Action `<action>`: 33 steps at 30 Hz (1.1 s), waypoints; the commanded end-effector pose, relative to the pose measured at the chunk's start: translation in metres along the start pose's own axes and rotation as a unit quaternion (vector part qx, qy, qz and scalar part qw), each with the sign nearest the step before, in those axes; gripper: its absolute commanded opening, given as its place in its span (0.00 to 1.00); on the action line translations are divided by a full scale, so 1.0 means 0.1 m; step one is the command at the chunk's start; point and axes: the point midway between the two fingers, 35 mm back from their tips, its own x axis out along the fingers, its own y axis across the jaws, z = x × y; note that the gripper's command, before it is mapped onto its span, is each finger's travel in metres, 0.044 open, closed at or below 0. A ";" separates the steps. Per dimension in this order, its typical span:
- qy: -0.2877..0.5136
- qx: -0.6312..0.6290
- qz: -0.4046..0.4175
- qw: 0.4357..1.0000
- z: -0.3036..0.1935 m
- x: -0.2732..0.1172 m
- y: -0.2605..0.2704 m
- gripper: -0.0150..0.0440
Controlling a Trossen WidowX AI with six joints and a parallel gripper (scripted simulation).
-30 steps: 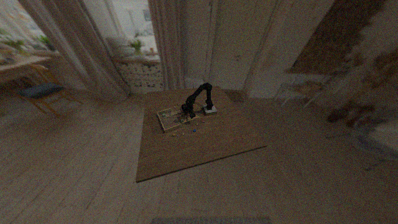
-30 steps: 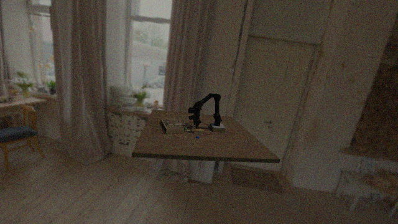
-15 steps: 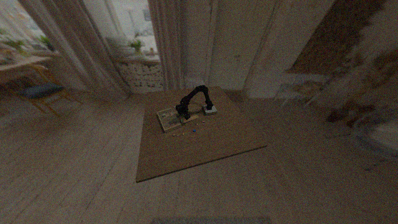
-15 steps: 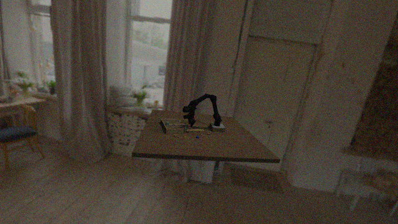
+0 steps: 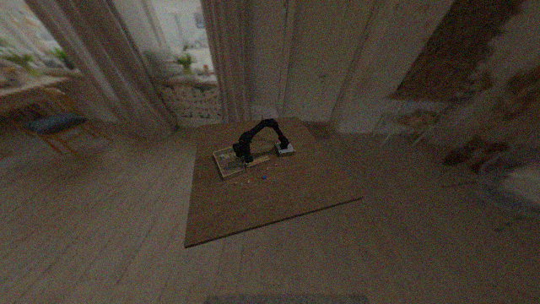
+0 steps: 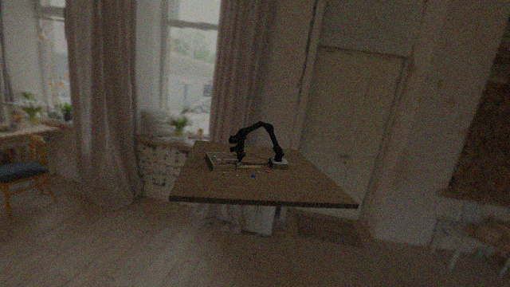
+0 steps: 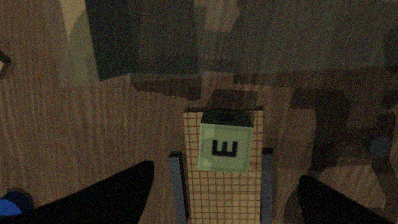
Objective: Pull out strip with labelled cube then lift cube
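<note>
In the wrist view a pale green cube (image 7: 226, 148) with a black letter, an E turned on its side, sits on the far end of a tan gridded strip (image 7: 225, 202) (image 5: 259, 160) (image 6: 249, 167). A blue-grey rail (image 7: 176, 187) stands along the strip's left side and another rail (image 7: 267, 187) along its right. My gripper (image 7: 225, 176) (image 5: 245, 167) (image 6: 238, 164) is open and empty. Its dark fingers stand wide apart, one on each side of the strip, near the cube's near edge. The cube is too small to make out in the top and exterior views.
A shallow wooden-rimmed tray (image 5: 218, 165) (image 6: 209, 161) lies left of the arm. A blue object (image 5: 263, 177) (image 6: 253, 175) (image 7: 9, 207) and several small pieces lie in front. The arm's white base (image 5: 285, 149) is at the right. Dark shadows cross the wrist view.
</note>
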 end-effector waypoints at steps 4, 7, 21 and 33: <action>0.001 -0.002 -0.001 1.000 0.02 0.11 0.00 0.68; 0.001 -0.002 -0.001 1.000 0.02 0.16 0.00 0.68; 0.001 -0.002 -0.001 1.000 0.02 0.39 0.00 0.68; 0.001 -0.002 -0.001 1.000 0.01 0.52 0.00 0.68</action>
